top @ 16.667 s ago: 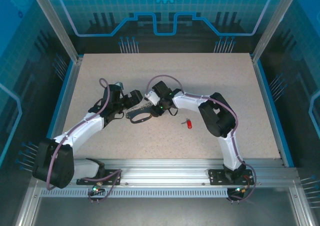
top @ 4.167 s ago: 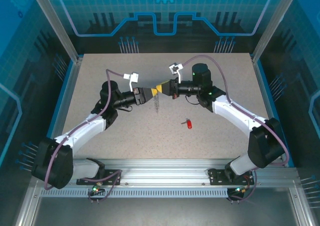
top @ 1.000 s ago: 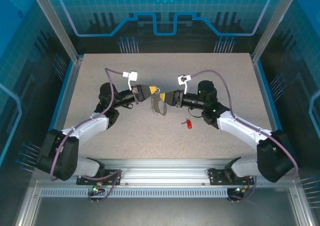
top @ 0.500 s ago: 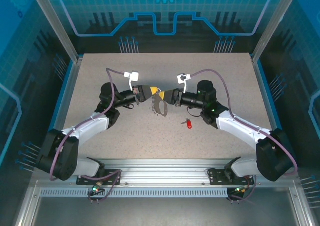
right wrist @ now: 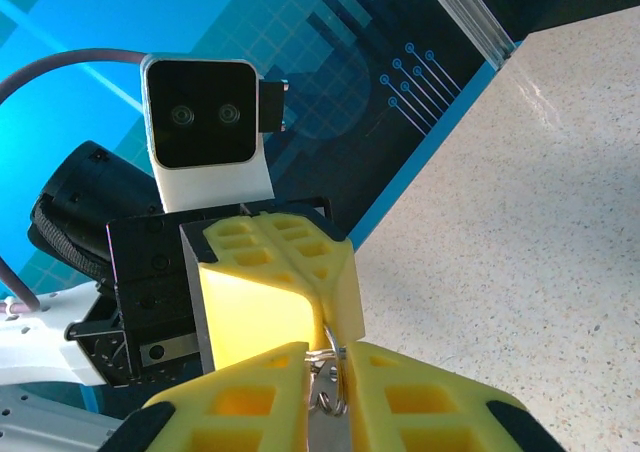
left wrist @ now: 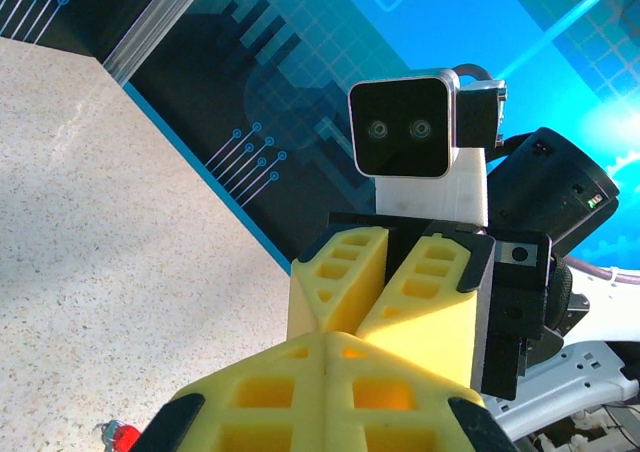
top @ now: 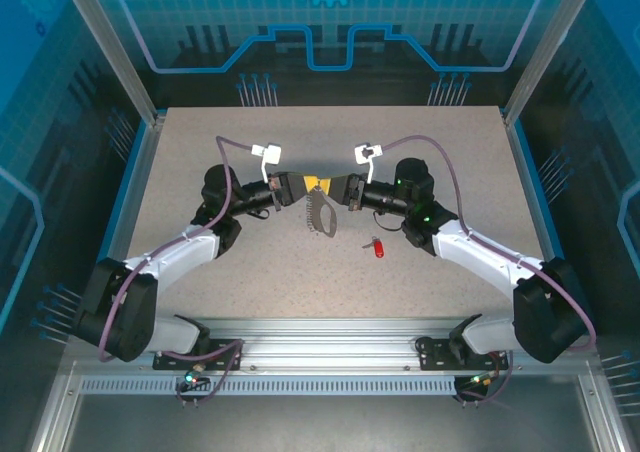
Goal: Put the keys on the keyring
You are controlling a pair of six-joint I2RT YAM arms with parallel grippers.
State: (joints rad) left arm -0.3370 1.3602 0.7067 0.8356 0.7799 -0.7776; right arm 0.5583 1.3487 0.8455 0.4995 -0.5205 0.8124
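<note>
Meeting tip-to-tip, left pincer [top: 310, 183] and right pincer [top: 328, 184] clamp keyring [top: 321, 215]; red key [top: 378, 248] near, open table [top: 250, 292] all around.

A speckled beige table [top: 200, 142] has blue trim [top: 128, 197] along both side edges. Behind the table stands a blue panel [top: 330, 22] printed with circuit lines — aluminium posts [top: 105, 42] rise at the table's far corners, and a rail [top: 330, 334] runs along its near edge.

The left arm [top: 175, 252] and right arm [top: 480, 255] are clad in white shells with black joints, each trailed by a purple cable [top: 240, 140]. The right claw [left wrist: 328, 322] is fitted with yellow, cell-patterned fingers [left wrist: 340, 272]; above it a white camera housing [left wrist: 428, 190] with a black two-lens face is mounted.
</note>
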